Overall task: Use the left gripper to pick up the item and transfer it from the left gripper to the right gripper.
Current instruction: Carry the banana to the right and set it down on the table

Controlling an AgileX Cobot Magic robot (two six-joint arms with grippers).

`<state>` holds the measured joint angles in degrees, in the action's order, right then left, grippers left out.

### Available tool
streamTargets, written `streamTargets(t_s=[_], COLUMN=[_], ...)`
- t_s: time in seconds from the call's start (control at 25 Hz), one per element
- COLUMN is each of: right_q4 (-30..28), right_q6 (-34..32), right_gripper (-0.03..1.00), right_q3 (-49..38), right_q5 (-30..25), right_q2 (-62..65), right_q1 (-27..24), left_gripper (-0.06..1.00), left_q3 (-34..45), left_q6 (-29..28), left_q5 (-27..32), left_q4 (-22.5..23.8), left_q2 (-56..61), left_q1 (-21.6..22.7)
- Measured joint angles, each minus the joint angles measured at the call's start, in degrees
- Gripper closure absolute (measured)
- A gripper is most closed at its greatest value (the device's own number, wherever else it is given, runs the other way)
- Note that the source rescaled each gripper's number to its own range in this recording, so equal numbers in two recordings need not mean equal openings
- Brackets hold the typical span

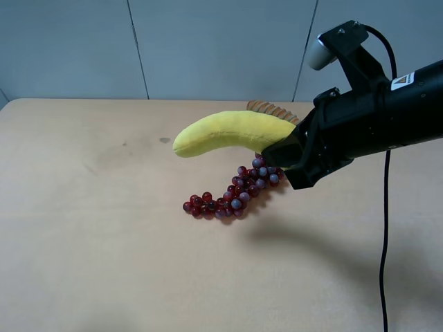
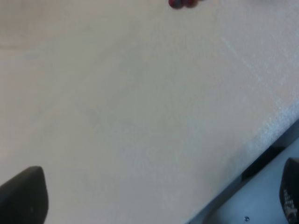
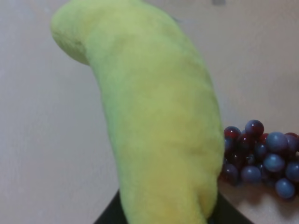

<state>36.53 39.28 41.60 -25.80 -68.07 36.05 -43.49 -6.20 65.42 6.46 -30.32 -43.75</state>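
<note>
The yellow plush banana [image 1: 228,131] is held in the air above the table, stretching left from my right gripper [image 1: 282,153], which is shut on its right end. In the right wrist view the banana [image 3: 154,116] fills the middle, with the dark fingers [image 3: 108,215] at its base. Its stem tip and tag are hidden. My left gripper [image 2: 156,196] is open and empty over bare table, with its fingertips [image 2: 23,196] far apart. The left arm is out of the exterior high view.
A red-purple grape bunch [image 1: 232,194] lies on the tan table [image 1: 104,228] below the banana; it also shows in the right wrist view [image 3: 261,158]. A ribbed bread roll [image 1: 270,108] lies behind the banana. The left wrist view shows the table edge [image 2: 261,135].
</note>
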Motion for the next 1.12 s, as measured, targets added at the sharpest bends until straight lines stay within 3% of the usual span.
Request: streamTargets(t_s=[0.44,0.72,1.12], right_q4=[0.0,0.0,0.0], right_q6=[0.0,0.0,-0.3], right_gripper=[0.96,0.96,0.96], right_q3=[0.0,0.0,0.0], right_q5=[0.0,0.4,2.1], right_q2=[0.0,0.0,0.0], right_q1=[0.0,0.0,0.0], left_gripper=[-0.06,-0.05,-0.04], left_q3=[9.7,14.5,15.0], left_q6=[1.7,2.0,3.5], left_q5=[-2.5,-3.4,-4.8], left_q4=[-0.1,-2.1,-2.5], left_q2=[20.5,23.7,24.3], left_q1=[0.0,0.0,0.0])
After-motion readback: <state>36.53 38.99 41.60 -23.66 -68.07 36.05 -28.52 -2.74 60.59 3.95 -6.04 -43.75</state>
